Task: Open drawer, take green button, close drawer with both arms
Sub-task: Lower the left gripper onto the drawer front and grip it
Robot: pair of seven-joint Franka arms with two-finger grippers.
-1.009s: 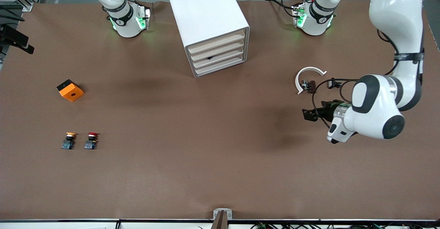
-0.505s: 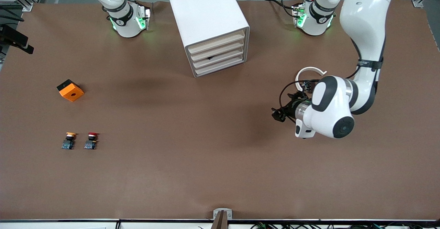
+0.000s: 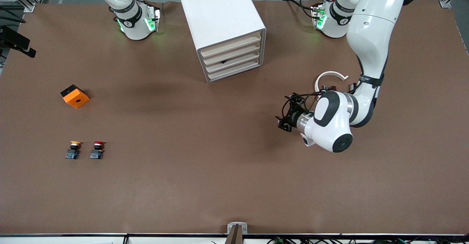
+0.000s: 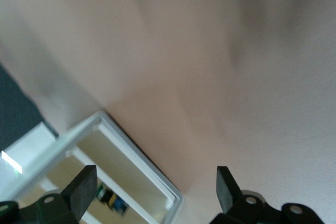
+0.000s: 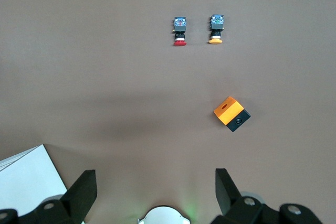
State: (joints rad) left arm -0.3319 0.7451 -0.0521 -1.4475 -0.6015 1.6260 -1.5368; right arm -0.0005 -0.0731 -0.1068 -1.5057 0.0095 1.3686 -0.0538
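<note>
over the table near the cabinet, the left gripper is hovering, jaws wide and empty. the right gripper is waiting above it, also wide.

White jointed arms, black joint rings, black cables, green-lit bases.

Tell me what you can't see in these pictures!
- Green button: not in the front view. The left wrist view shows something small and dark in the cabinet, too blurred to name.
- Right gripper: cut off by the front view's left edge; open in its wrist view.
- White ring: partly hidden by the left arm.
- Left gripper: open in its wrist view.
</note>
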